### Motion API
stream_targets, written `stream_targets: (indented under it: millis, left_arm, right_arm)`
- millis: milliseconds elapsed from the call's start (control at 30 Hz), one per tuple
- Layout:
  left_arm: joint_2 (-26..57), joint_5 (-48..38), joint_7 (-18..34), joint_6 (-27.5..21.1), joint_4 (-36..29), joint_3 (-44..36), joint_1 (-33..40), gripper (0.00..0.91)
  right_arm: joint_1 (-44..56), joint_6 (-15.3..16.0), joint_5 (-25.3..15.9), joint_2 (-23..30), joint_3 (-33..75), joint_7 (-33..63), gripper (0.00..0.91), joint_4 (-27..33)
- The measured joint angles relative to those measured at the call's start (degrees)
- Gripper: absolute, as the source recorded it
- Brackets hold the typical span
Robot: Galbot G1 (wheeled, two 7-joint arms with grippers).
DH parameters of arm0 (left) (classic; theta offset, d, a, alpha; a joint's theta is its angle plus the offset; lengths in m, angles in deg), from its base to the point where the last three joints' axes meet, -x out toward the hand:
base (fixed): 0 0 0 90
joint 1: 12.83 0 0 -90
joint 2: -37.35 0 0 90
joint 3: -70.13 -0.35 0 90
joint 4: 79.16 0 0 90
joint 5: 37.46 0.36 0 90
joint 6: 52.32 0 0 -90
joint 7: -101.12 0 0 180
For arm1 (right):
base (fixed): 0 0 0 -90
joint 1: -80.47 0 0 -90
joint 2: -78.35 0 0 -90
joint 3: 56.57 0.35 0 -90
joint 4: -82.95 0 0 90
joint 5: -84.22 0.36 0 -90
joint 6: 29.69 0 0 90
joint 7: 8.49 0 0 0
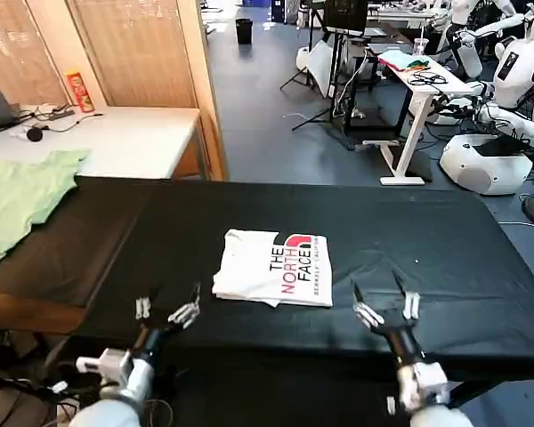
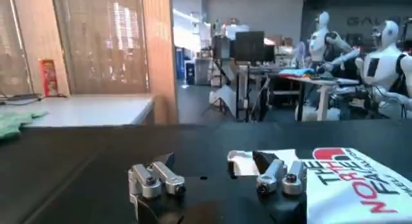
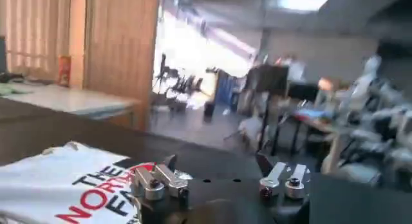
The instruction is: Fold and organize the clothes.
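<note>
The white T-shirt lies folded into a neat rectangle at the middle of the black table, its red and black "THE NORTH FACE" print facing up. My left gripper hovers open near the table's front edge, just left of the shirt, touching nothing. My right gripper stands open to the shirt's right, also empty. The left wrist view has the folded shirt beside its open gripper. In the right wrist view the shirt lies beside the open gripper.
A pale green garment drapes over the table's far left end. A white desk with a red can stands behind it. White robots and a cluttered desk fill the room at the back right.
</note>
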Motion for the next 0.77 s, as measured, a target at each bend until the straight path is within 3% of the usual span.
stream_targets:
  millis: [133,467,767]
  left_arm:
    - [1.33,-0.04,1.86,0.08,-3.07,0.65,-5.62,0.878]
    - [4.58,-4.84,3.82,-4.22,-8.06,4.63,-14.91,0.878]
    - [4.81,-7.18,1.82,-4.77,-8.41,8.24,-16.83,0.878]
  right_arm:
    - [7.89,0.61,-0.79,0.74,0.86,3.39,0.878,-3.44]
    - [24.01,12.10,7.41,1.12,0.44,11.33,0.878,-13.70]
    - [27.98,13.19,8.25,1.12,-0.14,11.66,0.878,-16.16]
